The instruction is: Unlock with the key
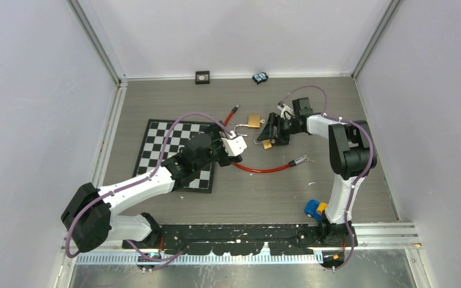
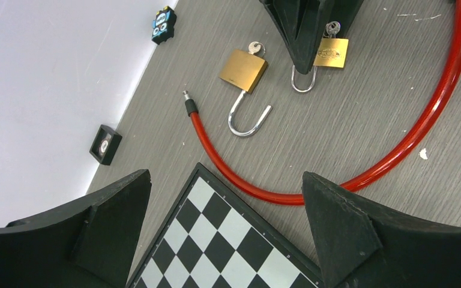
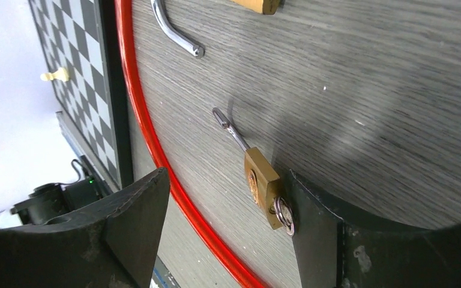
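Note:
A small brass padlock (image 3: 263, 183) stands on edge on the grey table, its key (image 3: 283, 215) in the keyhole and its ring touching my right finger (image 3: 324, 228). My right gripper (image 3: 227, 174) is open around it, and the other finger stands well apart. From above, this padlock (image 1: 267, 144) lies just under my right gripper (image 1: 274, 133). A larger brass padlock (image 2: 243, 69) lies to its left with its shackle (image 2: 249, 120) swung open and a key (image 2: 255, 47) in it. My left gripper (image 2: 225, 177) hovers open over the chessboard corner, holding nothing.
A red cable (image 1: 263, 169) curves across the table between the padlocks and the chessboard (image 1: 174, 153). A small black box (image 1: 202, 77) and a blue item (image 1: 260, 77) sit by the back wall. A blue and yellow toy (image 1: 315, 209) stands near the right arm's base.

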